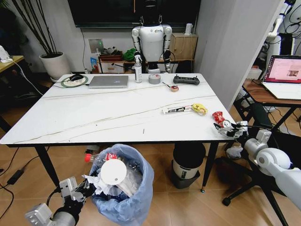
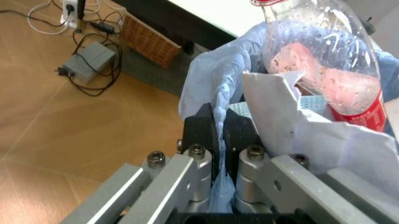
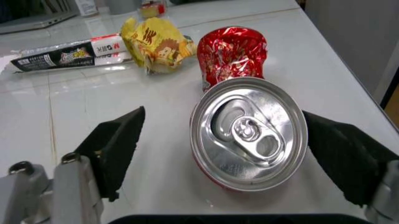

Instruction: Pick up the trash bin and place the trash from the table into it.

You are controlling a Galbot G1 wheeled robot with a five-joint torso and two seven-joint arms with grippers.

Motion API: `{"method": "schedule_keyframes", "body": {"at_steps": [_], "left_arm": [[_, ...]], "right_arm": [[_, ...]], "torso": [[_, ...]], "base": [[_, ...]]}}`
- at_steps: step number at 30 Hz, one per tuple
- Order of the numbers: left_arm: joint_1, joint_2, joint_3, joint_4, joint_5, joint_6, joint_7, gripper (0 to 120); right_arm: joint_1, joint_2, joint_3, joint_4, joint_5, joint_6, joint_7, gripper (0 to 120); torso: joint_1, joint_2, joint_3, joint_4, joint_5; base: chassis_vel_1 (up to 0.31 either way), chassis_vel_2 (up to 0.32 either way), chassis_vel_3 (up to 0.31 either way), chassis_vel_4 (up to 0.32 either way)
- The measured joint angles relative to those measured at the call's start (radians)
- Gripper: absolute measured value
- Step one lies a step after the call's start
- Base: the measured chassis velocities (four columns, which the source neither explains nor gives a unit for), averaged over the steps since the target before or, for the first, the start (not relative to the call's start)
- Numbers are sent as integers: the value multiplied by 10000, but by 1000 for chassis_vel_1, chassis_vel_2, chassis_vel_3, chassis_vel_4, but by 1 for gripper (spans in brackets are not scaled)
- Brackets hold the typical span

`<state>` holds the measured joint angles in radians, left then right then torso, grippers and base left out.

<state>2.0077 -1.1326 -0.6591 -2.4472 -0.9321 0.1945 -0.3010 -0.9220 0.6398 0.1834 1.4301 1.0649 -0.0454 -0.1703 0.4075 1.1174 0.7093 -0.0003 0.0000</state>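
1. Head view: a white marble-look table [image 1: 94, 113] fills the middle. Below its near edge stands the trash bin [image 1: 123, 197], lined with a pale blue bag and already stuffed with tissues, a cup lid and a red-capped bottle. The left gripper [image 1: 87, 187] sits low, against the bin's rim. The right gripper [image 1: 225, 128] reaches over the table's right edge, beside a can [image 1: 226, 124]. Just beyond the can lie a yellow wrapper [image 1: 200, 108] and a long white packet [image 1: 176, 109].

2. Left wrist view: the left gripper [image 2: 219, 135] is clenched on the blue bag [image 2: 215, 79] at the bin's rim, the plastic pinched between its black pads. Just past the pads are crumpled white paper [image 2: 299, 121] and a clear bottle [image 2: 324, 56] with a red label.

3. Right wrist view: the right gripper [image 3: 234, 149] is spread wide, one black pad on each side of the can [image 3: 249, 133], neither pad touching it. The can's silver top faces the camera. Just beyond it sits the can's crumpled red body [image 3: 234, 51], then the yellow wrapper [image 3: 157, 44] and the packet [image 3: 68, 53].
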Motion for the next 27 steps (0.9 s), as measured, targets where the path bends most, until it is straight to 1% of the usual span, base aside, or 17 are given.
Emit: {"method": "schedule_keyframes", "body": {"at_steps": [1,2,3,5,6,7,8,10,11,21,27], "left_arm": [[-8,0,-6,0,-11,0,-1,0],[-8,0,-6,0,-11,0,-1,0],[-11,-1,-6,0,-15,0,-2,0],[-22,-16,17,11,-15,0,-2,0],[-23,-19,25,15,-15,0,-3,0],[-29,-23,38,20,-14,1,-3,0],[-29,-23,38,20,-14,1,-3,0],[-34,-23,36,23,-13,1,-5,0],[-37,-20,31,24,-13,1,-6,0],[-48,-30,89,24,8,3,-7,0],[-92,-44,206,24,30,3,-7,0]], "right_arm": [[41,8,-20,-19,18,11,-3,81],[41,8,-20,-19,18,11,-3,81],[59,10,-28,-30,27,14,-4,77],[95,14,-50,-68,39,26,-15,65],[97,14,-55,-76,38,32,-17,64],[97,17,-61,-87,38,46,-27,58],[97,17,-61,-87,38,46,-27,58],[97,19,-60,-100,32,58,-38,49],[95,19,-60,-103,27,63,-42,47],[12,-54,19,-23,-31,98,-122,47],[-72,-252,242,387,2,148,-168,47]], "torso": [[0,0,0,0,0],[0,0,0,0,0],[0,0,0,0,0],[0,0,0,0,0],[0,0,0,1,0],[0,0,0,0,0],[0,0,0,0,0],[0,0,0,0,0],[0,0,0,0,0],[0,0,0,-1,2],[0,0,0,0,0]], "base": [[0,0,0,0],[0,0,0,0],[0,0,0,0],[0,0,0,0],[0,0,0,0],[0,0,0,0],[0,0,0,0],[0,0,0,0],[0,0,0,0],[0,0,0,0],[0,0,0,0]]}}
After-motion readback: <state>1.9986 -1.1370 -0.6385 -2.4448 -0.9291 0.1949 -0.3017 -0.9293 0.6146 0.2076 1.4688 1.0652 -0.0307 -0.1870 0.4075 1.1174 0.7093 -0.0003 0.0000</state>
